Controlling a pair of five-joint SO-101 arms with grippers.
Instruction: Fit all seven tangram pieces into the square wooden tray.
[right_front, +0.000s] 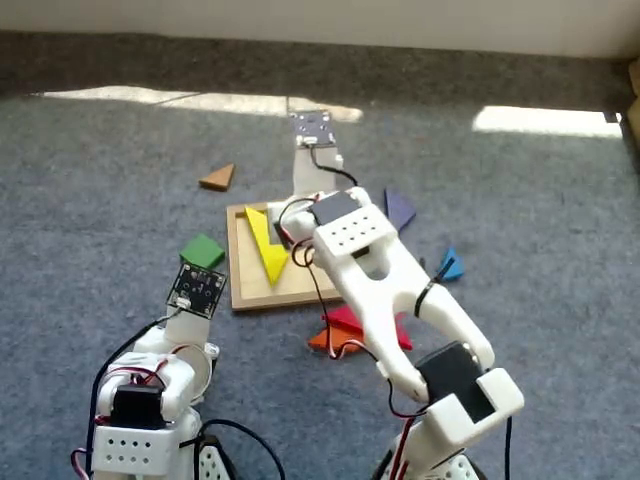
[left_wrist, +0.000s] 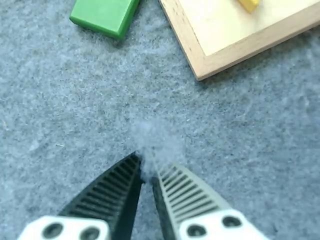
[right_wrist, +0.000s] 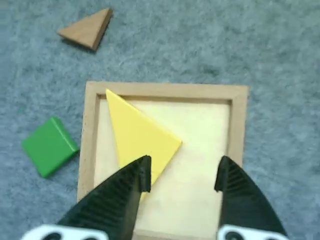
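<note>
**High view with both wrist views.** The tray (right_front: 238, 292) lies flat on grey carpet (right_front: 90, 200), between the two arms and a little ahead of them. One piece is inside it: the yellow triangle (right_front: 266, 245), lying flat with its long edge slanting away from the tray wall that faces the green square (right_front: 202, 250).

The other six pieces lie on the carpet outside the tray.
- The green square sits just beside the tray's outer wall, apart from it.
- The brown triangle (right_front: 218, 178) lies beyond the tray's far corner, on the green square's side.
- The purple piece (right_front: 399, 208) and the blue piece (right_front: 448, 266) lie on the tray's opposite side.
- The red piece (right_front: 345, 320) and the orange piece (right_front: 325, 341) lie touching near the tray's near corner, partly hidden under the right arm (right_front: 400, 290).

**Grippers.** The right gripper (right_wrist: 183, 167) hangs over the tray with its jaws spread wide and nothing between them. One finger is above a corner of the yellow triangle (right_wrist: 137, 135), the other above bare tray floor.

The left gripper (left_wrist: 146, 167) points down at bare carpet, near a tray corner (left_wrist: 240, 55) and the green square (left_wrist: 105, 15). Its jaws are drawn together to a narrow slit and are empty.

**Markings.** Each wrist carries a small camera board (right_front: 197, 288). Any print on these is too small to read.
</note>
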